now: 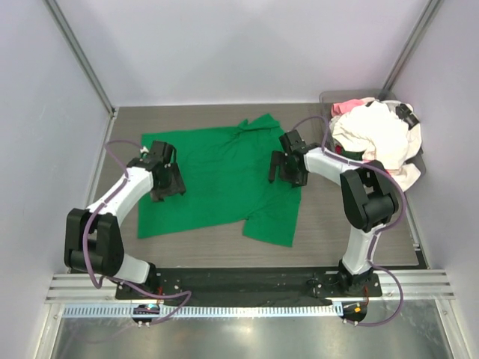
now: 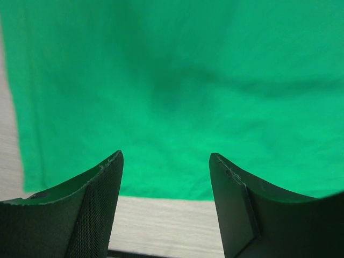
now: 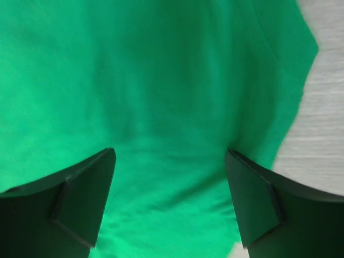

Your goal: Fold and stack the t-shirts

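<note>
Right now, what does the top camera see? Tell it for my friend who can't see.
A big green shirt lies spread on a grey table, with the left gripper over its left side and the right gripper over its right side. At the far right, white and pink shirts are heaped in a clear bin.

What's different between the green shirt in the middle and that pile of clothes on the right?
The green shirt lies spread out almost flat; the pile is crumpled into a heap. The green shirt is one plain colour; the pile mixes white and pink. The green shirt is a single garment on the table; the pile holds more than one. Both are soft cloth.
</note>
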You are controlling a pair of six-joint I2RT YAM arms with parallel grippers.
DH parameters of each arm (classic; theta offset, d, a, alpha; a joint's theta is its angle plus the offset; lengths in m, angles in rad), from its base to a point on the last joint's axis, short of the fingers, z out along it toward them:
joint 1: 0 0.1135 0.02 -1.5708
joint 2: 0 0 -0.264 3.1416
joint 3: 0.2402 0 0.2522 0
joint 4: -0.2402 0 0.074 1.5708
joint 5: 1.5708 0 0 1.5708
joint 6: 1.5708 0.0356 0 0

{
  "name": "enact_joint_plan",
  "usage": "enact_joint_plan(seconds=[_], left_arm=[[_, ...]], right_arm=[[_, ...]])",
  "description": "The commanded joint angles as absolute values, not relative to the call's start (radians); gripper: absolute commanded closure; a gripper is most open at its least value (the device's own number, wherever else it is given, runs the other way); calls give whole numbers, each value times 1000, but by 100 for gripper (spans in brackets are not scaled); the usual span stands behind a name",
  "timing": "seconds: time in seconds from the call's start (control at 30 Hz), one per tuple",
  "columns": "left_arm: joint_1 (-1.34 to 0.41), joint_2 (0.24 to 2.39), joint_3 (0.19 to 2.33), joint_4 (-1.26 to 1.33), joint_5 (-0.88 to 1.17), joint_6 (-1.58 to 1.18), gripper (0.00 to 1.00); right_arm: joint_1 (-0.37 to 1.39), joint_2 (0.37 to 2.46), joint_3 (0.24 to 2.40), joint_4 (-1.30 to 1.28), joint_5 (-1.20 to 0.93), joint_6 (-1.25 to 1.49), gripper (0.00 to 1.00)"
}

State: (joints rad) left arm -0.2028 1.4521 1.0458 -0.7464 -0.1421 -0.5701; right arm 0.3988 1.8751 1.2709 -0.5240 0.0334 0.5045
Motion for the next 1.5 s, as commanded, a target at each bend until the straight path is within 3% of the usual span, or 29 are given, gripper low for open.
enact_joint_plan(seconds=[0.0, 0.27, 0.53, 0.7, 0.87, 1.07, 1.23, 1.47], left_arm=[[-201, 1424, 977, -650, -101, -643, 34], [-202, 1463, 847, -614, -94, -748, 35], [-210, 1379, 687, -597, -65, -839, 37], [-309, 1200, 638, -690, -38, -900, 38], [-365, 1010, 787, -857, -8, -799, 36], [-365, 970, 1049, -1029, -124, -557, 34], [-364, 907, 1032, -974, -172, -491, 32], [-364, 729, 904, -805, -224, -431, 30]], right_arm=[[399, 1833, 1197, -405, 43, 537, 11], [434, 1720, 902, -414, 155, 626, 11], [502, 1473, 643, -503, 206, 801, 10], [531, 1286, 667, -670, 236, 825, 8], [532, 1157, 900, -742, 277, 754, 7], [470, 1411, 1260, -742, 344, 609, 8], [394, 1777, 1597, -756, 325, 543, 14], [258, 2092, 1880, -815, 284, 551, 25]])
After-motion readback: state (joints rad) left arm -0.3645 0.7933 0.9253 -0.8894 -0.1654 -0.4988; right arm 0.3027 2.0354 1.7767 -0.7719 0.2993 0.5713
